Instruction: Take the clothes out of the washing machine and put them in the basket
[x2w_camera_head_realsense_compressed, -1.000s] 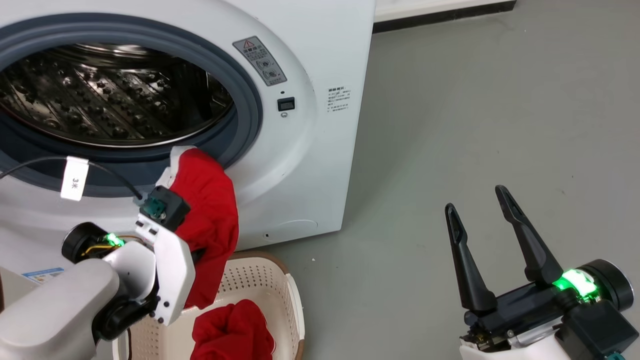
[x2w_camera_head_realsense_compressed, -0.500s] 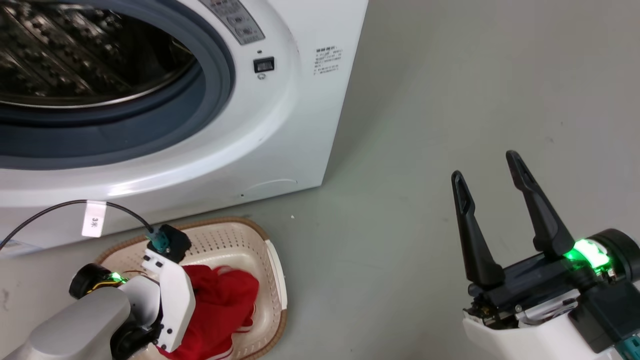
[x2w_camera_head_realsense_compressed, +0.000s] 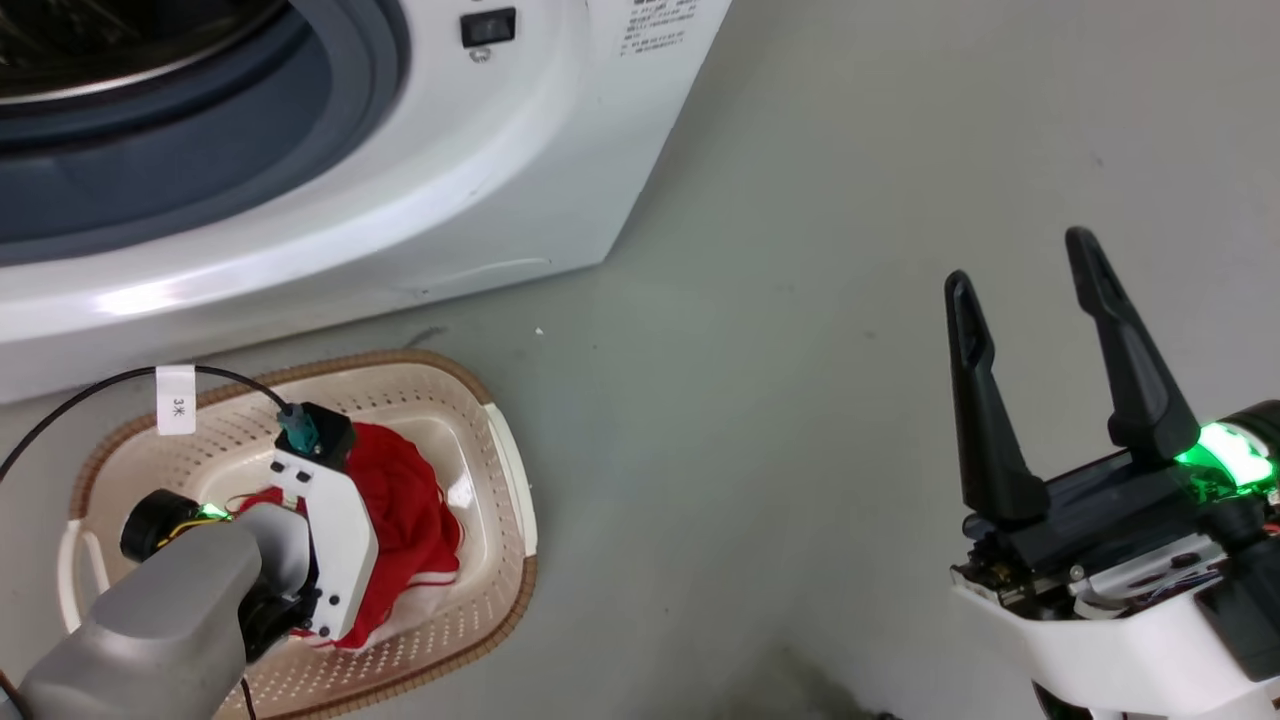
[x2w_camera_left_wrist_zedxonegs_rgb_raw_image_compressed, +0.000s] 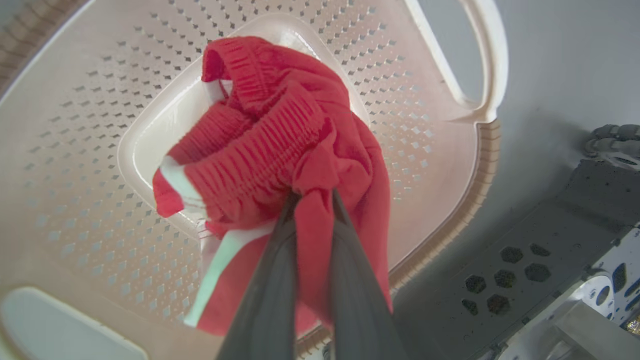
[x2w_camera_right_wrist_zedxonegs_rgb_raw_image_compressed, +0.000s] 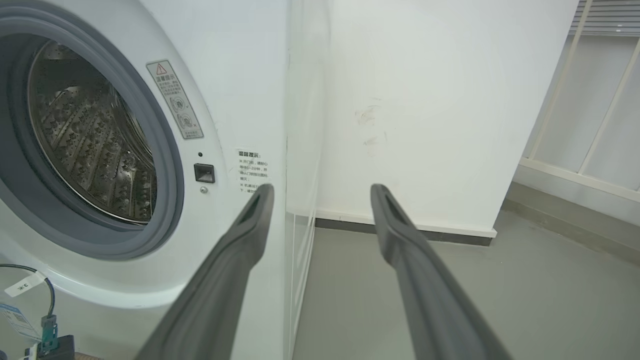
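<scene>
The washing machine (x2w_camera_head_realsense_compressed: 450, 180) occupies the upper left of the head view and stands on the grey floor (x2w_camera_head_realsense_compressed: 800, 350). Its grey porthole rim (x2w_camera_head_realsense_compressed: 150, 190) runs along the top left edge of the frame. In the right wrist view the perforated steel drum (x2w_camera_right_wrist_zedxonegs_rgb_raw_image_compressed: 90, 135) is visible through the open porthole at the left of the frame.

The basket (x2w_camera_head_realsense_compressed: 380, 354) sits on the floor at the lower left of the head view, just in front of the machine's base. Its brown rim surrounds cream perforated walls.

The clothes (x2w_camera_left_wrist_zedxonegs_rgb_raw_image_compressed: 280, 130) lie inside the basket. They are bunched over the solid centre panel of its bottom, with ribbed red folds and white stripe trim showing.

The left gripper (x2w_camera_left_wrist_zedxonegs_rgb_raw_image_compressed: 313, 200) reaches down into the basket. Its two fingers are drawn close together, with a fold of the red fabric pinched between them. In the head view the white wrist housing covers the fingers.

The right gripper (x2w_camera_head_realsense_compressed: 1020, 260) is at the lower right of the head view, above bare floor and well apart from the basket. Its fingers are spread wide and hold nothing.

A black cable with a white tag (x2w_camera_head_realsense_compressed: 176, 400) arcs over the basket's upper left rim to the left wrist.
</scene>
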